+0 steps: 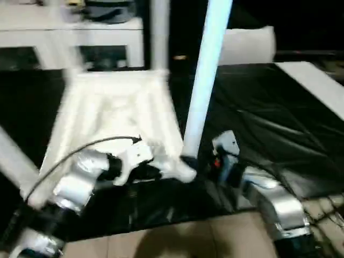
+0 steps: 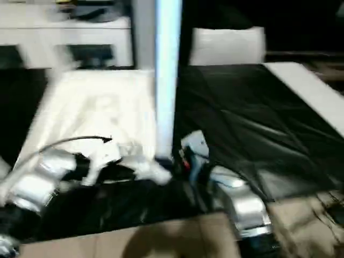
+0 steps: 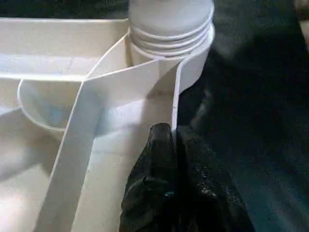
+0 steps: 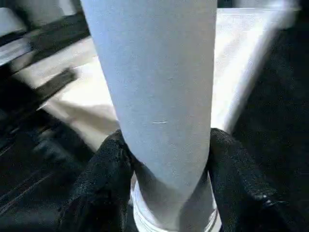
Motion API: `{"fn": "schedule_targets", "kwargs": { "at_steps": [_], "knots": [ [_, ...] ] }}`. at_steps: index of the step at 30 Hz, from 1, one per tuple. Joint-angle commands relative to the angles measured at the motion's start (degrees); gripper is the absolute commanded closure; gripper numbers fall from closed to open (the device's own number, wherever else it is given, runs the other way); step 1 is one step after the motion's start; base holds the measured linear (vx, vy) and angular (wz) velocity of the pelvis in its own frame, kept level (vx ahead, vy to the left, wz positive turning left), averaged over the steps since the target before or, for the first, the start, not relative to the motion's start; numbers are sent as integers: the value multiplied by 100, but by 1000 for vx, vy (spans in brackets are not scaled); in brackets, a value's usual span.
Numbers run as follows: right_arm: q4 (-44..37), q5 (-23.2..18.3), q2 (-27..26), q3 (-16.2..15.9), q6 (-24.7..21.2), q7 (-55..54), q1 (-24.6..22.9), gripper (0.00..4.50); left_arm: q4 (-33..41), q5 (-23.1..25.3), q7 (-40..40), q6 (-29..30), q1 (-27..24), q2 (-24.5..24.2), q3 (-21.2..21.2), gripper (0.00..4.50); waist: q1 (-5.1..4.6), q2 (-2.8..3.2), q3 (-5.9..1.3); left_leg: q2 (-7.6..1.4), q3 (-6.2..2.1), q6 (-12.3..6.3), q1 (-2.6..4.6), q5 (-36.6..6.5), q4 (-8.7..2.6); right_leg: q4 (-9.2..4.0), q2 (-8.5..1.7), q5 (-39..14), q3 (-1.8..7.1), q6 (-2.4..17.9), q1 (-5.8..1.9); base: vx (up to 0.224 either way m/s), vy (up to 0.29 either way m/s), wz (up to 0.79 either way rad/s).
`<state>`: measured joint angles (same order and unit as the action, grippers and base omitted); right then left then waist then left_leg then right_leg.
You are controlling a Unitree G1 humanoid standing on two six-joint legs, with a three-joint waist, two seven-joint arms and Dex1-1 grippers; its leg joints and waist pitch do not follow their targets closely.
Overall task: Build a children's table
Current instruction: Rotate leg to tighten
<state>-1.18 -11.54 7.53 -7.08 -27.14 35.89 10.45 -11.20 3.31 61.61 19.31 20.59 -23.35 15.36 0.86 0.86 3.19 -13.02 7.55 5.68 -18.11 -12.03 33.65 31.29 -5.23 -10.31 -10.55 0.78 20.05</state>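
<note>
Table top (image 1: 115,115) lay upside down on black sheet (image 1: 269,123), left gripper (image 3: 173,133) pinched its near-corner rim, right gripper (image 4: 164,169) clasped upright leg (image 1: 207,70) seated in that corner's socket (image 3: 193,63).

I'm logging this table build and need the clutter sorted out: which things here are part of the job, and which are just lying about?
Part of the job: upturned tabletop; leg standing in its near corner socket; second leg at the far corner; left gripper; right gripper.

Lying about: white cabinet; white bag; black sheet.

A white leg (image 2: 166,70) stood upright at the corner of the upturned table top (image 2: 91,115), on black sheeting (image 2: 242,118).
</note>
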Motion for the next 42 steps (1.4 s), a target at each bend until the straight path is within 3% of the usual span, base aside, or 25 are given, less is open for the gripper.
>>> {"fn": "schedule_targets", "kwargs": {
  "at_steps": [1, 2, 3, 4, 5, 6, 7, 8, 9, 10, 12, 14, 15, 17, 19, 21, 26, 31, 32, 36, 38, 39, 40, 42],
  "knots": [
    [38, -111, -537, -585, -386, -221, 39, 257, 305, -22, -662, 204, 82, 595, 159, 450, 150, 184, -189, -527, -206, 115, -424, -4652, -1104, 610, -198, -1430, 381, 217, -554, -67, 16, -1],
    [188, 60, -928, -507, -509, -833, 147, 257, 328, 117, -1290, 470, 129, 995, 84, 450, 126, -135, -132, -226, 28, 113, -10, -4493, -951, 415, -172, -2255, 728, 158, -168, 0, 0, 0],
    [319, 204, -1109, -477, -545, -1169, 242, 257, 334, 190, -1581, 605, 174, 1216, 57, 450, 158, -407, -55, 473, 212, 268, 640, -2464, 461, -1064, -382, -6270, 410, -591, 793, 52, -56, 11],
    [390, 283, -1194, -465, -562, -1338, 294, 257, 337, 225, -1721, 672, 199, 1322, 45, 450, 100, -344, -85, 523, 200, 112, 712, -1718, 726, -1091, -582, -6934, 531, -519, 906, 52, -56, 11],
    [511, 408, -1316, -434, -592, -1621, 389, 257, 328, 284, -1928, 746, 250, 1468, 38, 450, 118, -263, -167, 289, -30, -121, 40, -1276, 234, -741, -936, -6185, 612, -438, -31, 117, 34, -21],
    [620, 394, -1484, -291, -511, -1870, 468, 257, 296, 316, -2039, 786, 304, 1555, 39, 450, 128, -204, -301, 127, -144, 15, -179, -1341, -206, -392, -601, -4584, 474, -429, -190, 85, 81, -40],
    [620, 394, -1484, -291, -511, -1870, 468, 257, 296, 316, -2039, 786, 304, 1555, 39, 450, 128, -204, -301, 127, -144, 15, -179, -1341, -206, -392, -601, -4584, 474, -429, -190, 85, 81, -40],
    [642, 384, -1524, -254, -490, -1924, 485, 257, 292, 321, -2060, 798, 315, 1569, 41, 450, 77, -162, -294, 74, -177, 65, -182, -1548, -337, -312, -459, -3378, 443, -271, -172, 0, 0, 0],
    [708, 401, -1642, -140, -334, -2111, 553, 222, 256, 354, -2084, 792, 369, 1570, 71, 450, 92, -109, -351, 35, -150, 36, -92, -1382, -387, -251, -449, -2412, 531, 92, -121, 0, 0, 0],
    [677, 400, -1646, -86, -160, -2106, 566, 187, 190, 376, -1995, 701, 407, 1467, 97, 450, 46, -117, -348, -1, -149, 35, -174, -1064, -425, -151, -408, -1574, 594, 455, -135, 0, 0, 0],
    [584, 352, -1654, -12, -116, -2032, 540, 178, 131, 421, -1885, 585, 421, 1346, 91, 450, 37, -169, -328, 9, -89, -1, -96, -1276, -438, -169, -348, -1590, 647, 606, -61, 0, 0, 0],
    [440, 387, -1506, -57, 38, -1822, 481, 165, 105, 450, -1760, 522, 404, 1205, 32, 450, 51, -207, -340, 53, -72, -82, -150, -1295, -440, -194, -378, -1932, 713, 672, -82, 0, 0, 0],
    [343, 391, -1360, -80, 129, -1669, 431, 152, 83, 433, -1668, 503, 398, 1076, 0, 450, 76, -195, -357, 56, -64, -114, -154, -1157, -438, -196, -386, -1850, 719, 678, -92, 0, 0, 0],
    [227, 356, -1190, -27, 278, -1480, 361, 135, 35, 435, -1523, 388, 388, 885, 0, 450, 109, -204, -384, 60, -43, -207, -180, -686, -422, -145, -382, -1348, 736, 764, -106, 0, 0, 0],
    [178, 335, -1004, 14, 405, -1342, 297, 128, 20, 393, -1428, 328, 364, 724, 2, 450, 130, -217, -413, 63, -12, -350, -195, -151, -377, -50, -369, -636, 746, 987, -109, 0, 0, 0],
    [134, 291, -818, 58, 497, -1166, 242, 98, 3, 350, -1306, 284, 339, 583, 12, 450, 138, -215, -378, 60, 12, -406, -199, -243, -383, -72, -361, -736, 742, 1034, -99, 0, 0, 0],
    [-104, 55, 21, 251, 798, -57, 32, 73, -186, 130, -319, -581, 257, -20, 147, 450, 155, -237, -333, 46, 29, -375, -183, -905, -416, -223, -357, -1994, 726, 675, -64, 0, 0, 0],
    [-279, -293, 703, 210, 833, 937, -99, 42, -534, -2, 370, -1536, 362, -387, 260, 450, 199, -234, -346, 14, 49, -385, -156, -850, -416, -193, -354, -1883, 735, 680, -38, 0, 0, 0],
    [-314, -337, 827, 173, 831, 1113, -130, 8, -608, -80, 477, -1682, 397, -401, 231, 450, 249, -249, -354, 0, 62, -417, -147, -750, -408, -174, -359, -1722, 743, 719, -39, 0, 0, 0],
    [-533, -530, 1312, -135, 721, 1889, -348, 3, -1231, 103, 160, -2130, 712, -489, 143, 450, 337, -260, -363, -12, 86, -426, -141, -676, -401, -132, -358, -1436, 740, 839, -49, 0, 0, 0],
    [-533, -432, 1411, -303, 775, 1992, -398, 3, -1277, 0, 106, -1673, 757, -467, 9, 450, 360, -273, -361, -18, 88, -365, -146, -716, -408, -137, -379, -1580, 741, 797, -55, 0, 0, 0],
    [-522, -387, 1424, -369, 798, 1997, -405, 3, -1256, -67, 82, -1469, 772, -444, -54, 450, 369, -245, -358, -15, 87, -329, -145, -732, -408, -139, -384, -1642, 740, 794, -52, 0, 0, 0],
    [-511, -365, 1437, -414, 810, 2012, -403, 3, -1284, -119, 80, -1380, 796, -429, -101, 450, 368, -281, -344, -7, 93, -260, -144, -837, -413, -171, -386, -1934, 735, 731, -45, 0, 0, 0],
    [-490, -334, 1409, -471, 814, 1996, -388, 3, -1110, -306, 121, -923, 764, -368, -193, 450, 359, -290, -338, 4, 95, -207, -148, -908, -414, -199, -392, -2250, 735, 620, -43, 0, 0, 0]
  ]
}}
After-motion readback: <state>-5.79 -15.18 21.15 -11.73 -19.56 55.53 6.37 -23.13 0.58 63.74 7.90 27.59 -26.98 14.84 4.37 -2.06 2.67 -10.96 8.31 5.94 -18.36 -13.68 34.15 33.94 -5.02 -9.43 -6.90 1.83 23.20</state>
